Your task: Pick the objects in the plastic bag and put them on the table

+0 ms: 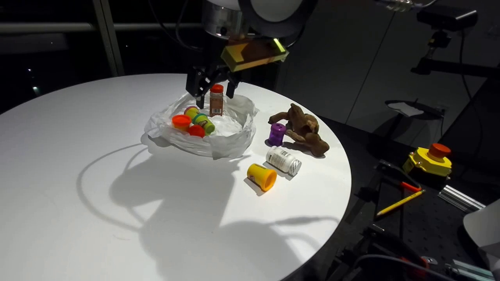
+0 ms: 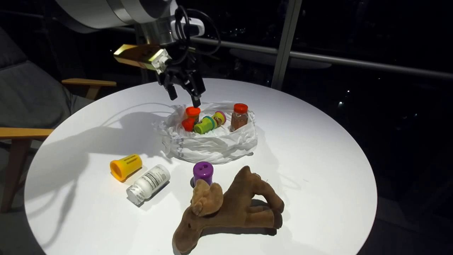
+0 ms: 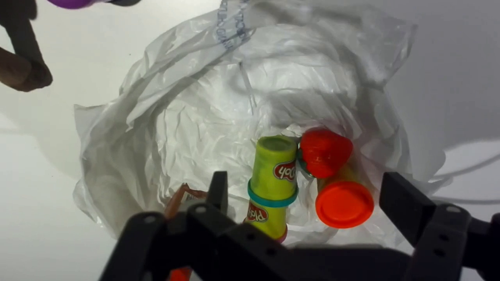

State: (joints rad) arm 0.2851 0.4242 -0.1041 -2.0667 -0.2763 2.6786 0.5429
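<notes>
Across the white table (image 2: 329, 184): four things on the top, five in the plastic bag (image 2: 216, 148)

Nearest me, a brown plush animal (image 2: 233, 212) lies on its side. Soft and light, I judge; no lettering seen. Just past its head, a purple container (image 2: 203, 172) stands upright. Beside that, a white bottle (image 2: 150, 182) on its side, printing too small to read. Next to it a yellow-orange can (image 2: 127, 166), also on its side, dark print unreadable.

Then the bag, slumped, mouth up. Thin wrinkled film, likely to drag; printed letters not legible. Inside, by the wrist view, a green can (image 3: 270, 173) and a yellow can (image 3: 272, 223) lie end to end, labels inverted there: "Doh" on green, "Play" on yellow. Probably light, stiff, smooth; pinch across the barrel, clear of film. A strawberry-like red piece (image 3: 326, 152) sits by the orange-lidded can (image 3: 343, 205), contact unclear; take that can below its lid. The red-capped bottle (image 1: 216, 102) stands upright, barcode showing in an exterior view. Perhaps the heaviest, maybe slick: hold the body, not the cap.

Above the bag hangs the gripper (image 2: 184, 99), jaws spread, nothing between them.

Farthest back, a metal rail (image 2: 354, 64) against the dark.
</notes>
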